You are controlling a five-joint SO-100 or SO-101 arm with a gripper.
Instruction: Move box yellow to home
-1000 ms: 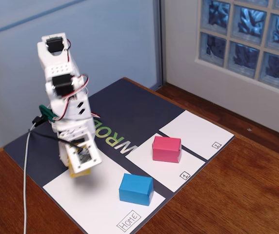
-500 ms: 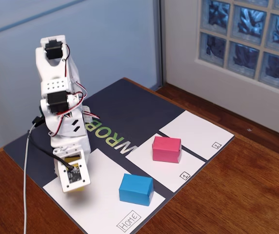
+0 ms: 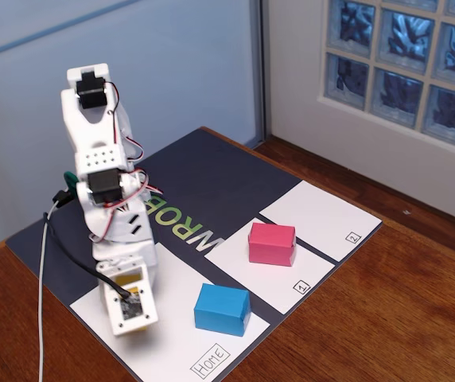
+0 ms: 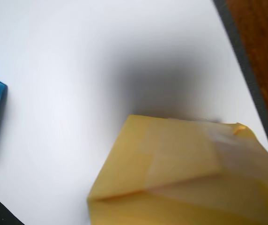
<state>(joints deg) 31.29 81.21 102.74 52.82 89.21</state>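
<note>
Lowered hand point(image 3: 134, 317), box yellow point(image 4: 185, 173) over home point(image 3: 172, 338)

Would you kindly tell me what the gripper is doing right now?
Gripper: closed on the yellow box, low over the Home sheet.

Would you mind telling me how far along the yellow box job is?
Mostly done: the yellow box is in the gripper, low over the Home sheet, its shadow on the white. The blue box already sits there. Left: set it down and let go.
</note>
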